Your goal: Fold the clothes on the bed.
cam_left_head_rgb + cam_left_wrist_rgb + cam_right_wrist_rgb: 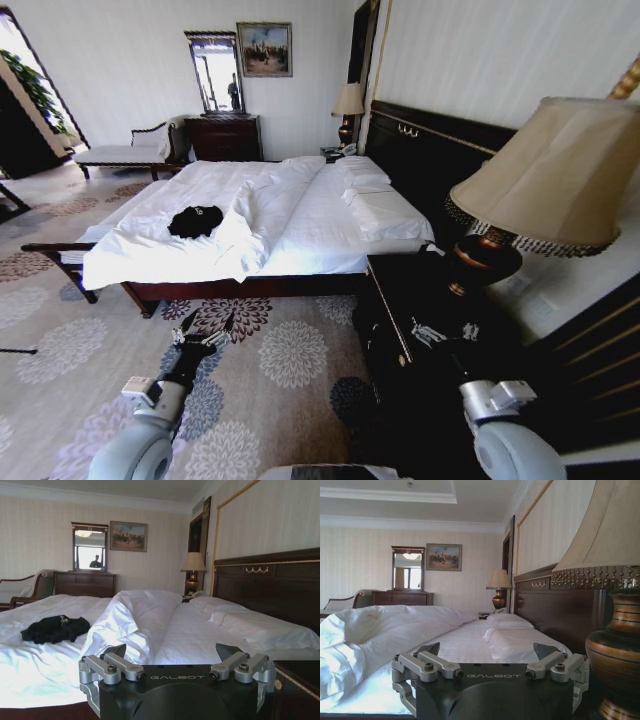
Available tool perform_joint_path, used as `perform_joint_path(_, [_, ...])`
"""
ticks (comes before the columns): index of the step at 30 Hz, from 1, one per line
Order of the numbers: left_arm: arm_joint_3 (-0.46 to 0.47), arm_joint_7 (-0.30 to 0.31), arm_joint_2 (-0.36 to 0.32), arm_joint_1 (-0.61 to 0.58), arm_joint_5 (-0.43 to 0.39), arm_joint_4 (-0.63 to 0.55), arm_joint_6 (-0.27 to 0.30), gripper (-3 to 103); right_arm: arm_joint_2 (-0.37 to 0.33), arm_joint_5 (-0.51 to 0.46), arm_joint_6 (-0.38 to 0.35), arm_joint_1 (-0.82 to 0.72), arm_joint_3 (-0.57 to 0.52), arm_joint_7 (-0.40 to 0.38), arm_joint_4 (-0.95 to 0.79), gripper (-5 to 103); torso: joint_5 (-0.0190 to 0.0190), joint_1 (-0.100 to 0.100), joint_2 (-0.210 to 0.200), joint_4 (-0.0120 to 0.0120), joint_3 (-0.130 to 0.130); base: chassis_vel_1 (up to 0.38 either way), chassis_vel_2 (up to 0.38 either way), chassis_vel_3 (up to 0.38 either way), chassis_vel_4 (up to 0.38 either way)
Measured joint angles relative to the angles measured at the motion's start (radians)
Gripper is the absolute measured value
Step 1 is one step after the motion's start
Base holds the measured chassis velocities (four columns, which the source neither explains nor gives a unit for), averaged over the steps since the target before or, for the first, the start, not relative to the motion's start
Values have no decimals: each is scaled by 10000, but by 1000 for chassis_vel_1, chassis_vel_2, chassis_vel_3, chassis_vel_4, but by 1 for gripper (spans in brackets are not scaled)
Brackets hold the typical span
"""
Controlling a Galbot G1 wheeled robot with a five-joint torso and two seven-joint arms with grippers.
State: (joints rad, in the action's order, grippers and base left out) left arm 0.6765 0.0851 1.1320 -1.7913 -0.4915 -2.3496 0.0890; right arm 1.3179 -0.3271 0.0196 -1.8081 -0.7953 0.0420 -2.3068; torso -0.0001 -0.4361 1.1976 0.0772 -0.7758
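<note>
You see the black T-shirt (195, 221) crumpled on the bed (300, 215) in the head and left wrist views; the duvet fold (385, 630) hides it from the right wrist. Left gripper (170, 655) and right gripper (487, 652) hang wide open, empty, before the bed.

Lighting: daylight from the far left of the room; the white sheets of the bed (300, 215) glare brightest along the foot edge and left side, nearly blown out in the left wrist view.
Shadow: nightstand (420, 320) and headboard (430, 150) at the bed's right side sink to near black, detail lost.
Lamps: shade (560, 170) lit pale, unevenly.
Distortion: head view bends wide at its edges; walls lean.
Focus: wrist views soft in the far room.
</note>
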Motion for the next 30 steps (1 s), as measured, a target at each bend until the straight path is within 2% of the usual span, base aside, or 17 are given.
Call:
perform_joint_path(14, [-23, 122, 29, -75, -93, -66, 10, 100, 323, 616, 221, -173, 134, -150, -20, 100, 1, 0, -1, -1, 0, 0, 0, 0, 0])
perform_joint_path(17, [21, 125, 10, -68, 138, 35, -6, 100, 360, 752, 290, -273, 145, -148, -19, 100, 1, 0, 0, 0, 0, 0, 0, 0, 0])
perform_joint_path(19, [-42, 211, -1, -27, 387, 124, -20, 100, 363, 777, 299, -288, 139, -145, -40, 100, 0, 0, -1, -1, 0, 0, 0, 0, 0])
perform_joint_path(30, [-153, 173, -58, 77, 244, 186, -88, 100, 349, 801, 257, -144, 225, -133, 188, 100, 1, 0, 0, 0, 0, 0, 0, 0, 0])
